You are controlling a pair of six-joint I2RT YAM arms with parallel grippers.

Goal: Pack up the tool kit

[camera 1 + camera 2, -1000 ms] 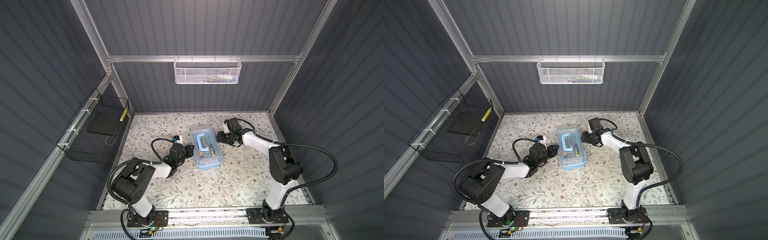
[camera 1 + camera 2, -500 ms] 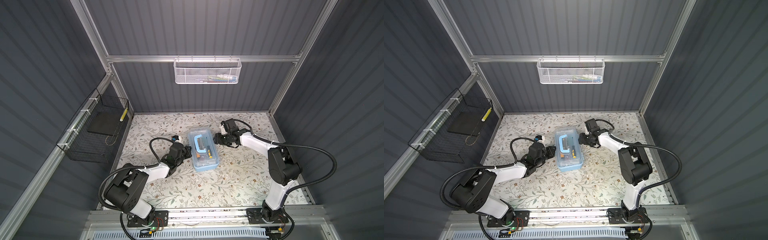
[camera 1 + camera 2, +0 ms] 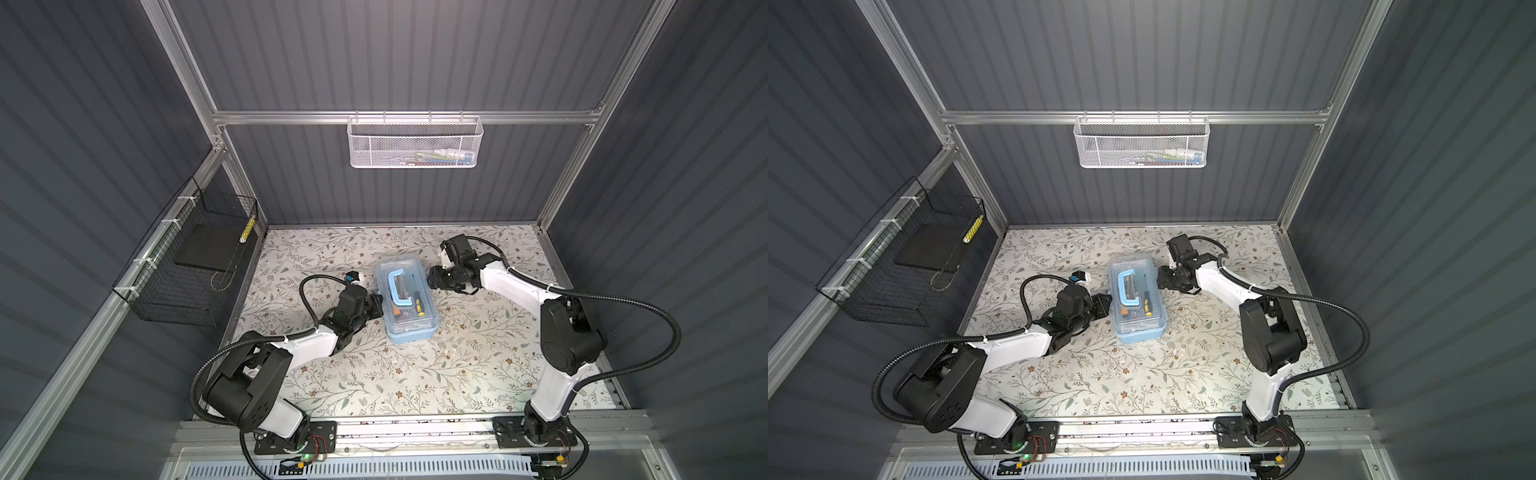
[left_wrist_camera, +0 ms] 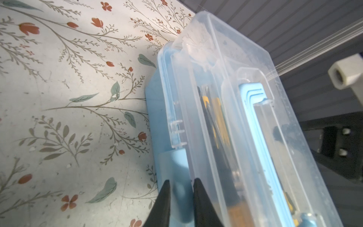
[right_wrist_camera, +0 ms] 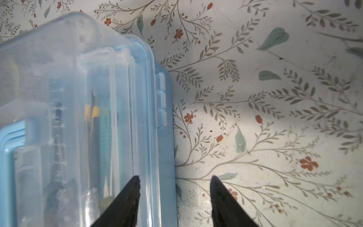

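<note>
The tool kit (image 3: 406, 299) (image 3: 1137, 299) is a light-blue box lying on the floral table with its clear lid down and its blue handle (image 3: 397, 286) on top. Yellow-black screwdrivers (image 3: 417, 305) show through the lid. My left gripper (image 3: 377, 301) (image 4: 181, 183) is at the box's left side, its fingers narrowly apart with the blue latch (image 4: 179, 167) between them. My right gripper (image 3: 430, 282) (image 5: 175, 179) stands open at the box's right side. One fingertip is over the lid's edge, the other over the table.
A white mesh basket (image 3: 414, 143) hangs on the back wall with small items inside. A black wire basket (image 3: 191, 266) hangs on the left wall and carries a yellow-black tool (image 3: 248, 228). Dark walls close in the table on three sides.
My right gripper has moved left up to the box's side, and the box has slid slightly left. The left gripper stays at the latch.
</note>
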